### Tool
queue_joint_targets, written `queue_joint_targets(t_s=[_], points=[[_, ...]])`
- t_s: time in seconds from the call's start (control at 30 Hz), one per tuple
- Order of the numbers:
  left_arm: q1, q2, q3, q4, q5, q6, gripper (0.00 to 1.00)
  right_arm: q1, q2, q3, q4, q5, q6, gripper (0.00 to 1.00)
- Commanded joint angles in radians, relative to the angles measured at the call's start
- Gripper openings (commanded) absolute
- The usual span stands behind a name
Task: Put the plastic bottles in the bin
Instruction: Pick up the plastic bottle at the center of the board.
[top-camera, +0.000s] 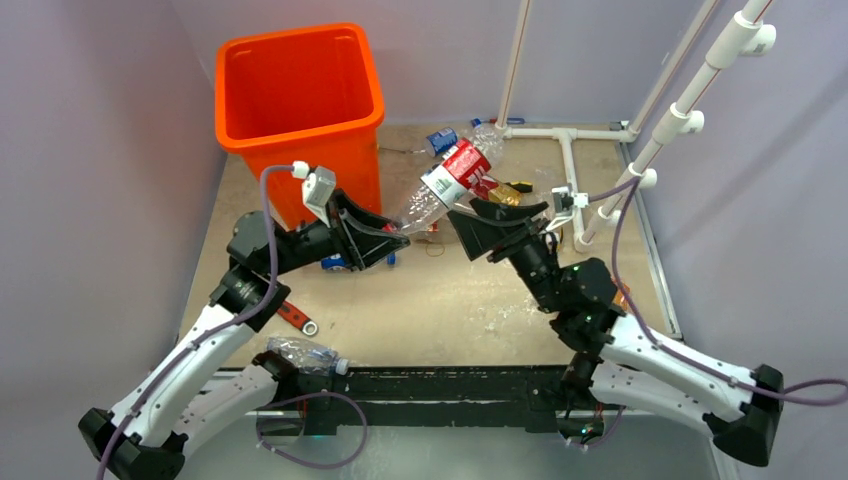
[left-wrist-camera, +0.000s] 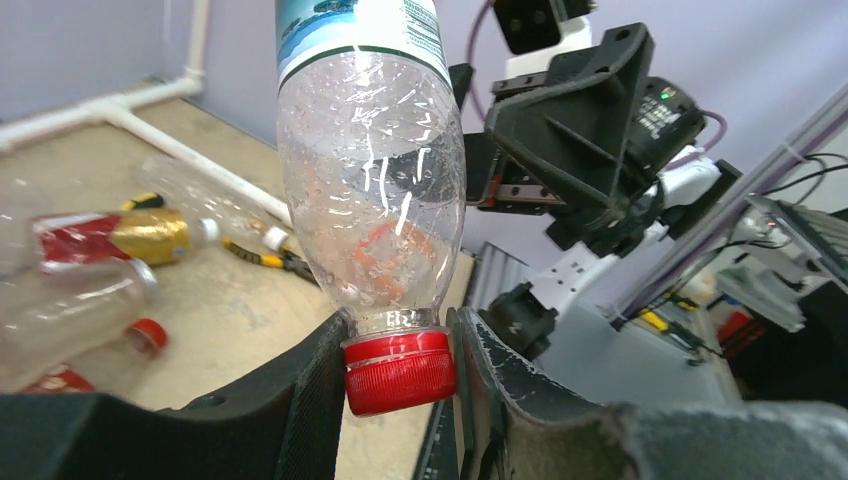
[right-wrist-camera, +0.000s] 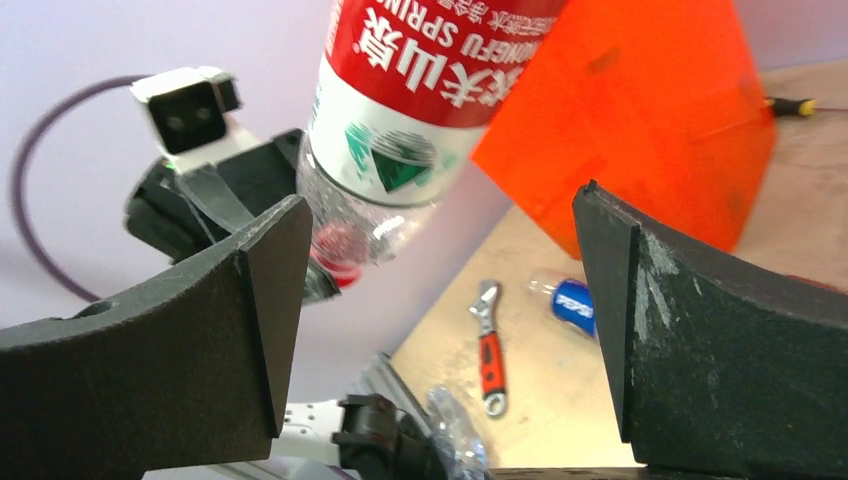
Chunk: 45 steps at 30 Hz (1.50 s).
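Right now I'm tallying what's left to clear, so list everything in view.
held bottle: one, clear, red label and cap, raised at centre
loose bottles: at least four, clear, blue or red labels, scattered on the table
bin: one, orange, far left
wrench: one, red handle, near left
screwdriver: one, yellow-black, far side among bottles
pipe frame: one, white, far right
left gripper: black, shut on the held bottle's cap
right gripper: black, open beside that bottle
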Motion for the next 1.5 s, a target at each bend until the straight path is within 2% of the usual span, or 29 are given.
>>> queue_joint_targets(t_s=[0.0, 0.13, 0.33, 0.4, 0.5, 0.63, 0.73, 0.9, 1.03, 1.1, 1.2, 1.3, 1.47], points=[[-0.002, -0.025, 0.117, -0.183, -0.11, 0.185, 0.0, 0.0, -0.103, 0.118, -0.463, 0.001, -0.209, 0.99], [-0.002, -0.025, 0.226, -0.288, -0.217, 0.261, 0.0, 0.0, -0.194, 0.175, -0.606, 0.023, -0.283, 0.99], [-0.002, 0.005, 0.402, -0.421, -0.409, 0.386, 0.0, 0.0, -0.288, 0.157, -0.525, 0.024, -0.331, 0.99], [-0.002, 0.027, 0.442, -0.473, -0.407, 0.442, 0.0, 0.0, -0.263, 0.186, -0.5, 0.014, -0.348, 0.99], [-0.006, 0.036, 0.467, -0.531, -0.326, 0.545, 0.0, 0.0, -0.166, 0.306, -0.504, -0.037, -0.41, 0.99], [-0.022, 0.023, 0.531, -0.611, -0.288, 0.659, 0.0, 0.001, -0.049, 0.53, -0.658, -0.079, -0.597, 0.99], [-0.025, 0.078, 0.642, -0.693, -0.247, 0.642, 0.0, 0.001, -0.028, 0.62, -0.69, -0.055, -0.708, 0.99], [-0.036, 0.23, 0.774, -0.798, -0.118, 0.509, 0.0, 0.0, -0.102, 0.582, -0.55, -0.154, -0.873, 0.99], [-0.036, 0.361, 0.797, -0.868, -0.03, 0.409, 0.0, 0.0, -0.072, 0.611, -0.664, -0.204, -1.026, 0.99], [-0.036, 0.399, 0.804, -0.928, -0.058, 0.387, 0.0, 0.001, -0.067, 0.619, -0.734, -0.179, -1.095, 0.99], [-0.035, 0.405, 0.792, -0.994, -0.139, 0.347, 0.0, 0.0, -0.121, 0.541, -0.71, -0.151, -1.204, 0.99], [-0.036, 0.384, 0.776, -0.993, -0.19, 0.296, 0.0, 0.001, -0.136, 0.481, -0.704, -0.141, -1.291, 0.99], [-0.036, 0.365, 0.782, -0.96, -0.18, 0.233, 0.0, 0.031, -0.106, 0.403, -0.671, -0.144, -1.392, 0.99]])
